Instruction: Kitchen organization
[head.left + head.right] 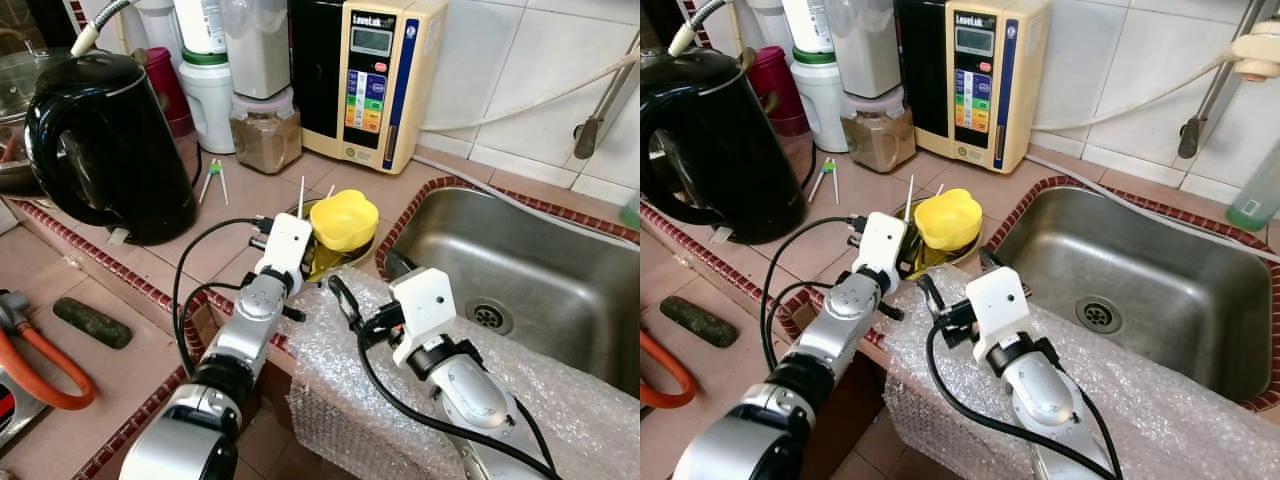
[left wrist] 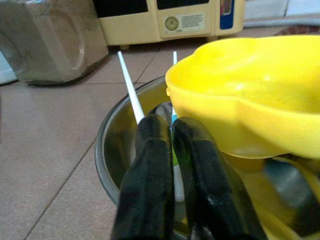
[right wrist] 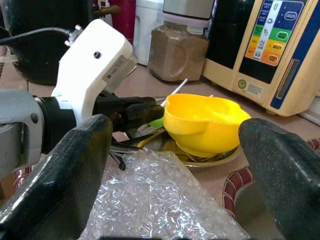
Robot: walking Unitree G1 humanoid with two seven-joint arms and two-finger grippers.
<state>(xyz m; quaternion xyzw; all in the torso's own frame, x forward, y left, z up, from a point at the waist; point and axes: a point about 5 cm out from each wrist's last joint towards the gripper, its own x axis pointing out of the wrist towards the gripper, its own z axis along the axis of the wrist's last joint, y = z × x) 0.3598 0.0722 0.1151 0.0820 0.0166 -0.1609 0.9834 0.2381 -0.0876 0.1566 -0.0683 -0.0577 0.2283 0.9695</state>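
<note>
Black fingers of the left gripper (image 2: 172,150) are pinched nearly together on a thin white stick-like utensil w/ a bit of green at the grip (image 2: 176,172), right at the rim of the steel bowl (image 2: 107,150). Can't tell exactly what the utensil is. A second white stick (image 2: 129,87) leans out of the bowl just beside the fingers.

Yellow flower-shaped cup (image 1: 343,220) sits tilted on top of the stuff in that steel bowl, touching the gripper's side. Bowl rests on the brown tile counter (image 1: 250,205), just beside the sink (image 1: 520,270).

Right gripper (image 3: 175,165) is spread wide, nothing between its fingers, hovering over bubble wrap (image 1: 340,380) draped on the counter edge by the sink. It points toward the bowl & yellow cup, near but not touching.

Further out: black kettle (image 1: 105,145) on the robot's left, a jar of brown powder (image 1: 265,135) behind the bowl, a cream water-filter unit w/ coloured buttons (image 1: 385,80) against the wall tiles. Green-tipped chopsticks or similar (image 1: 213,180) lie on the counter near the kettle. Orange hose (image 1: 45,365) and a dark oblong thing (image 1: 92,322) on the lower ledge, well apart from the action.
</note>
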